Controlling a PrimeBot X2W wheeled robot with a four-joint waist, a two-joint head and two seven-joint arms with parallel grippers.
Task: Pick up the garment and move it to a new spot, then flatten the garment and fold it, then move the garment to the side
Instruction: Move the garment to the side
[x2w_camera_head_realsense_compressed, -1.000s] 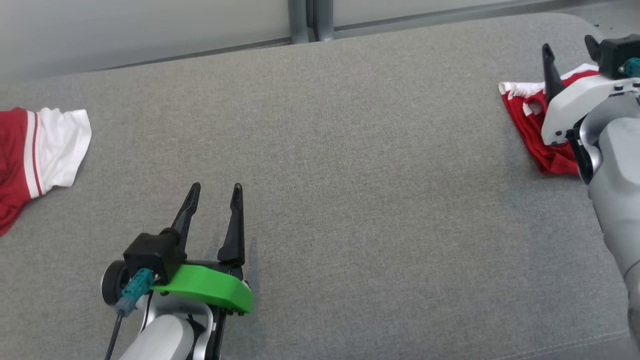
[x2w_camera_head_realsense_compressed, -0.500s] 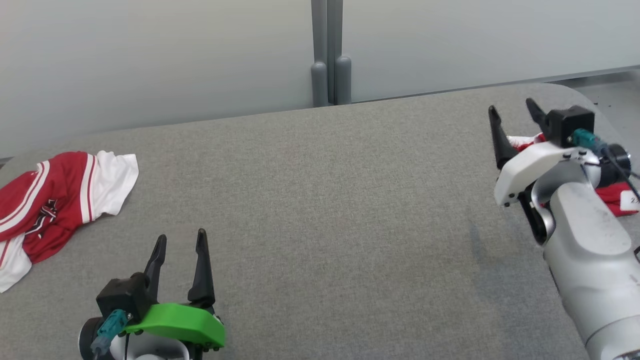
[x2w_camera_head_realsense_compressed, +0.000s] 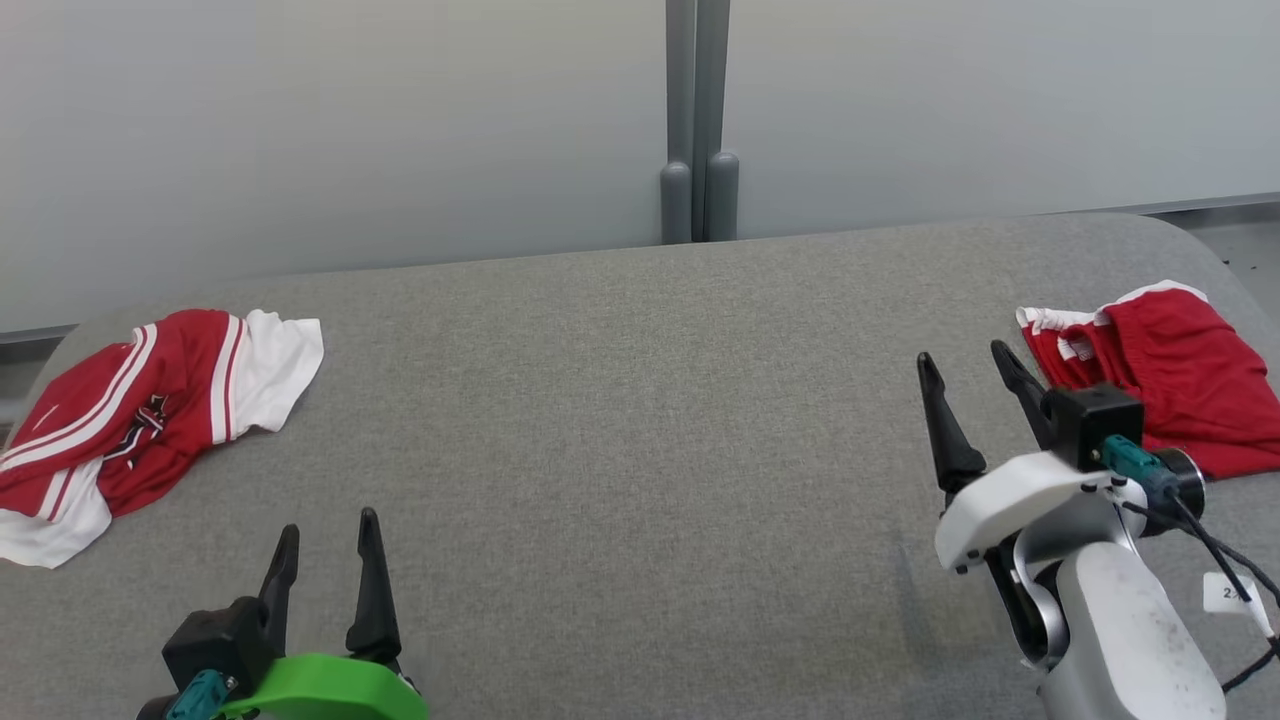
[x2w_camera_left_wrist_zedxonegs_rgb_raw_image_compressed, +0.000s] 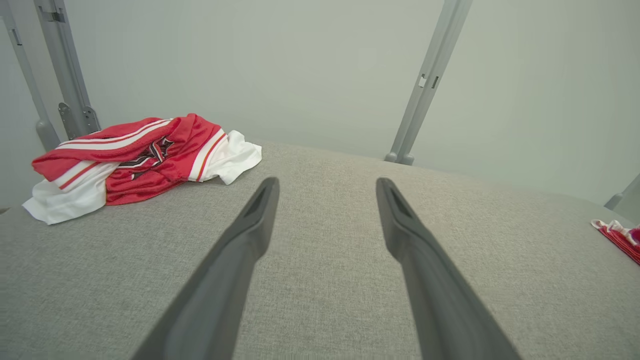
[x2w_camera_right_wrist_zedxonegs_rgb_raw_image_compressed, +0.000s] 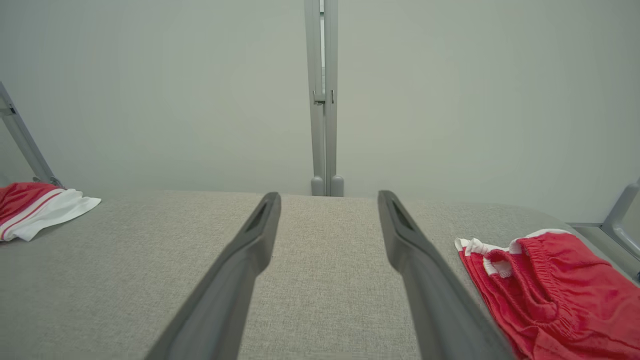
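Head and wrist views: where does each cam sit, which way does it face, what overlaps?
Head view: on the robot's head, looking forward and down over the grey padded surface; left gripper lower left, right gripper and pale forearm at right, both open.
Left wrist view: on the left wrist, looking along its two fingers; red-and-white garment upper left.
Right wrist view: on the right wrist, along its fingers toward the grey post; red shorts at right.
Shared: all three show both garments and the surface.

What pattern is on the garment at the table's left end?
Red garment with white stripes, white panels and a dark emblem; clearest in the left wrist view.
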